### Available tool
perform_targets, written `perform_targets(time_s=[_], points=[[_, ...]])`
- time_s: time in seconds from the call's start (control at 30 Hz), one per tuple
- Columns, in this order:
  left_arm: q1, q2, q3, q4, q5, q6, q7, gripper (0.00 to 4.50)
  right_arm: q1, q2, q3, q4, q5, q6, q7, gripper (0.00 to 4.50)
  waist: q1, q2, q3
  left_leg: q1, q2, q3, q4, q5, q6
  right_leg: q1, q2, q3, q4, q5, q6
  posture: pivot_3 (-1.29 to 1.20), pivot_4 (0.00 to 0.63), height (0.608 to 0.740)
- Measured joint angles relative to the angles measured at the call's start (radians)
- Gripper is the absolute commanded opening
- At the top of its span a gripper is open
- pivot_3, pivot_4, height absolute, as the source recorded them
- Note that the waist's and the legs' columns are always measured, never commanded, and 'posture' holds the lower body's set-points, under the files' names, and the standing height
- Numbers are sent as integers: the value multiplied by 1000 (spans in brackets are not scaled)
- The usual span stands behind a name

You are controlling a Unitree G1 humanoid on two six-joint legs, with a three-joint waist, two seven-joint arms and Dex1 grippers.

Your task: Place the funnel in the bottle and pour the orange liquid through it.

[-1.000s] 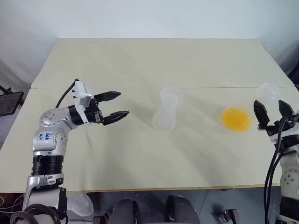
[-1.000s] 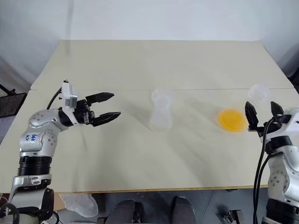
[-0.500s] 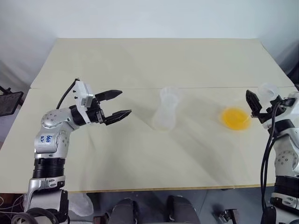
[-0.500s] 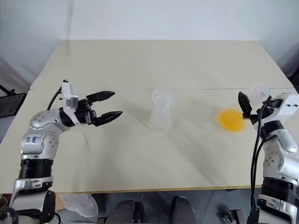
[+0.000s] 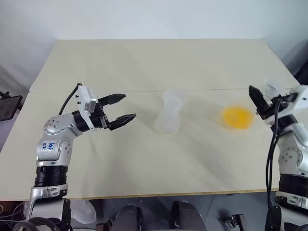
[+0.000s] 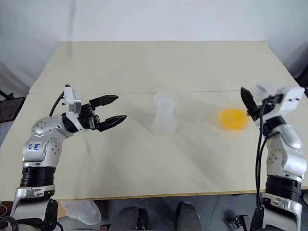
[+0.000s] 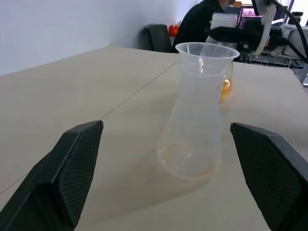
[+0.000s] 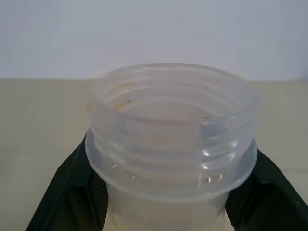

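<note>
The hazy conical bottle (image 5: 168,120) stands upright at the table's middle. A see-through funnel (image 7: 207,49) seems to sit in its mouth, its rim hard to tell from the neck. My left gripper (image 5: 129,106) hangs open just left of the bottle, pointing at it, apart from it. At the right stands a clearer flask whose base holds the orange liquid (image 5: 237,117). My right gripper (image 5: 268,95) is shut on that flask's threaded neck (image 8: 171,134), one black finger on each side.
The pale table (image 5: 144,62) has a seam running across behind the bottle. Its right edge lies close to my right arm. In the left wrist view a person in dark clothes (image 7: 202,19) sits beyond the table among desks and screens.
My right gripper moved up to the flask's neck and closed on it from open. The orange patch has shifted a little left. The left gripper stayed put.
</note>
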Motion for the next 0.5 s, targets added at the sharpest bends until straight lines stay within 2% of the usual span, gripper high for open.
perform_targets(time_s=[0.23,0.37,0.5], points=[[-2,-23,-4,-3,-3,0,16,4500,-117,-23,266,-136,-209,9,-19,2491,-2,0,0,-1,0,-1,0,0,0,0,0,-1,0,0,0,0,150,740],[-1,-40,-9,-9,-4,0,26,4500,-137,-22,393,-124,-402,-171,-28,2491,5,0,0,-2,-2,-1,0,0,0,-1,-1,-1,0,0,0,0,150,740],[6,-52,-13,-21,-4,0,43,4500,-187,-20,461,-83,-557,-370,-54,2491,-2,0,0,-2,-1,-2,0,0,0,-1,-1,-2,0,0,0,0,150,740]])
